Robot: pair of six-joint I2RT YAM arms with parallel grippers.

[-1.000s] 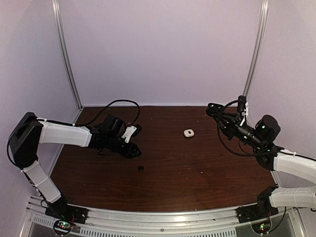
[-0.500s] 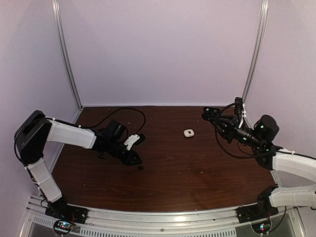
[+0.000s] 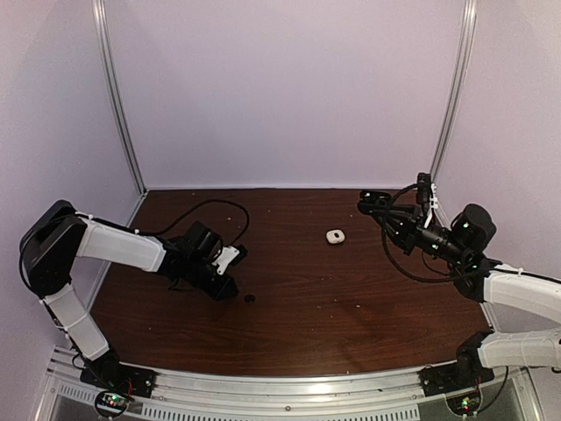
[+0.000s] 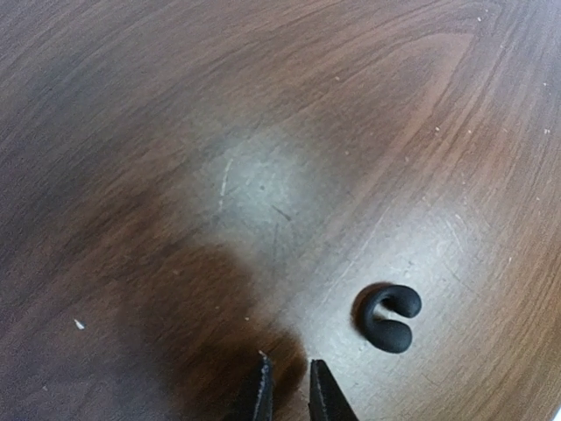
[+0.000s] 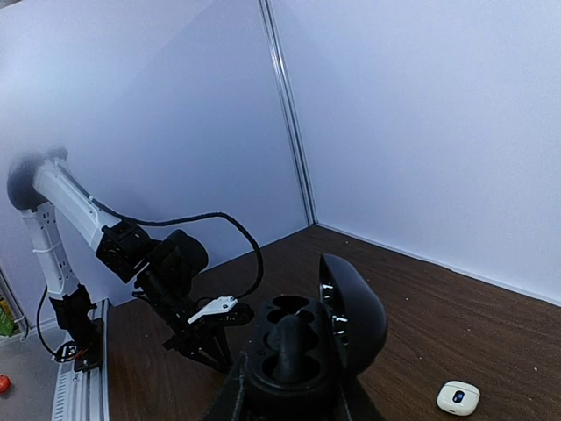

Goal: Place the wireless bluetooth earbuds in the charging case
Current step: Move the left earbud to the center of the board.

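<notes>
A black C-shaped earbud [image 4: 387, 317] lies on the table [image 4: 263, 132], just ahead and to the right of my left gripper [image 4: 287, 390]. In the top view this earbud [image 3: 249, 298] sits right of the left gripper [image 3: 228, 287], which is low over the wood, open by a narrow gap and empty. My right gripper [image 5: 294, 399] is shut on a black charging case [image 5: 351, 307] with its lid up. A dark rounded piece [image 5: 291, 344] rests in its sockets. The case [image 3: 368, 203] is held in the air at the right. No white earbuds show.
A small white case [image 3: 334, 236], shut, lies on the table [image 3: 298, 324] right of centre; the right wrist view shows the white case [image 5: 458, 396] at its lower right. A black cable [image 3: 210, 206] loops behind the left arm. Pale walls enclose the back and sides.
The left gripper came down towards the black earbud, then drew slightly back to the left. The right arm carried the black case a little to the left and now holds still.
</notes>
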